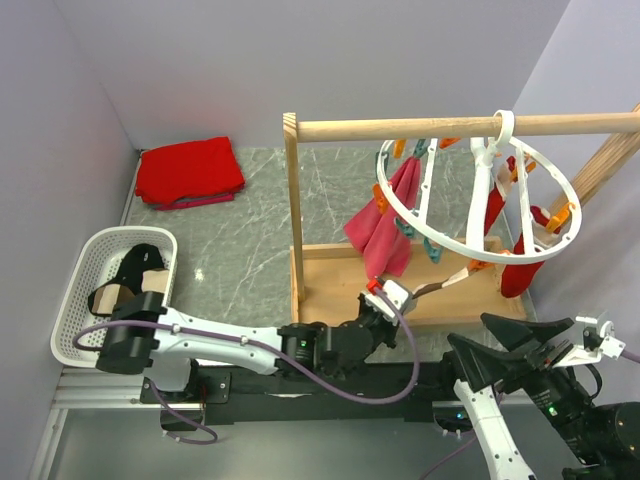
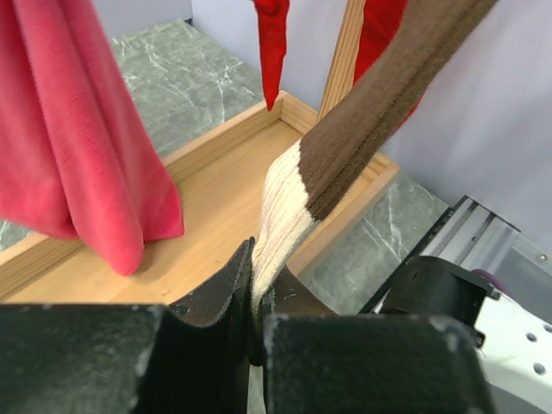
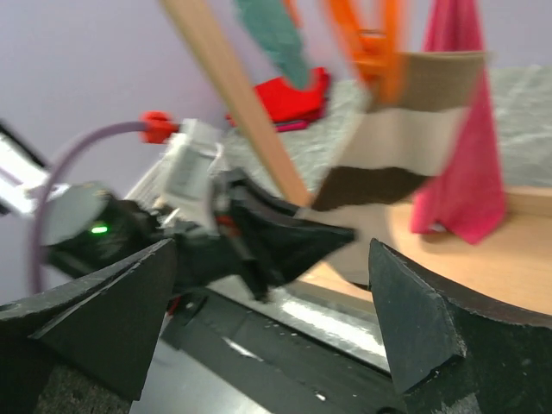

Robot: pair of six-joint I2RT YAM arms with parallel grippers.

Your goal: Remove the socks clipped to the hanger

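The white ring hanger [image 1: 478, 243] hangs by its hook from the wooden rail, with orange and teal pegs round it. A pink cloth [image 1: 385, 225] and a red sock [image 1: 522, 268] hang clipped to it. A brown-and-cream sock [image 1: 445, 281] stretches taut from an orange peg [image 3: 379, 43] down to my left gripper [image 1: 408, 296]. The left gripper [image 2: 257, 297] is shut on the sock's cream toe [image 2: 285, 216]. My right gripper [image 1: 465, 328] is open and empty, low and to the right, facing the sock [image 3: 405, 147] and the left gripper's fingers [image 3: 293, 237].
The wooden rail frame [image 1: 293, 220] stands on a wooden base tray [image 1: 330, 270] under the hanger. A white basket [image 1: 88, 262] at the left holds black and brown-cream socks. A folded red cloth [image 1: 190, 172] lies at the back left. Walls close in on both sides.
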